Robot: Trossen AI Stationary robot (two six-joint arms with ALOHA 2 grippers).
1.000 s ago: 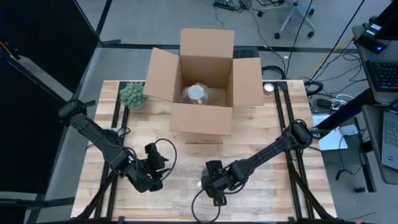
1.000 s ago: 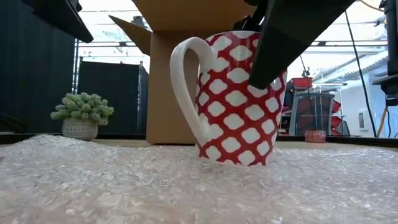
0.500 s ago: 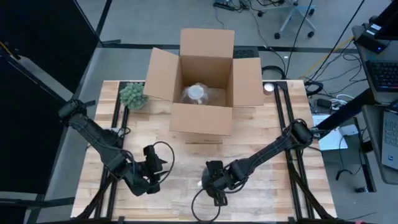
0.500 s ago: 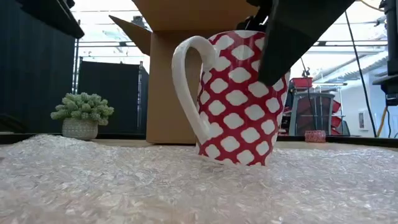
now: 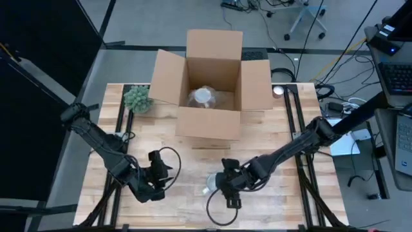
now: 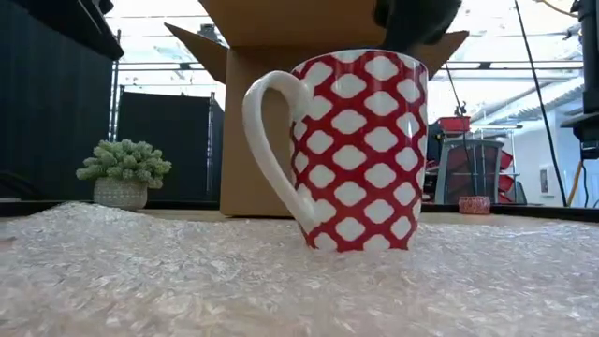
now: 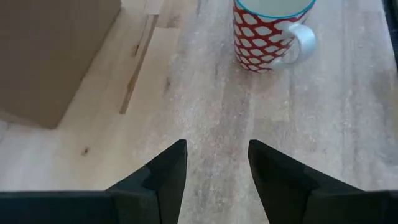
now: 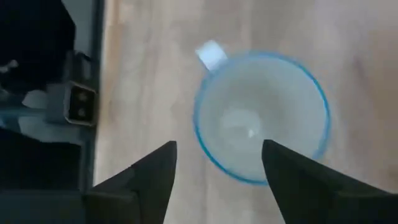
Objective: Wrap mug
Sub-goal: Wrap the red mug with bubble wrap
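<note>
Right hand (image 8: 214,163) hovers above the upright mug (image 6: 348,150) on bubble wrap (image 6: 187,281), fingers spread, holding nothing. Left hand (image 7: 214,163) waits nearby, open and empty.

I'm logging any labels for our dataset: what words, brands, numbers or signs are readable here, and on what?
None can be read.
The mug carries only a red-and-white pattern.
The cardboard box shows plain faces.
The plant pot shows no print.
</note>
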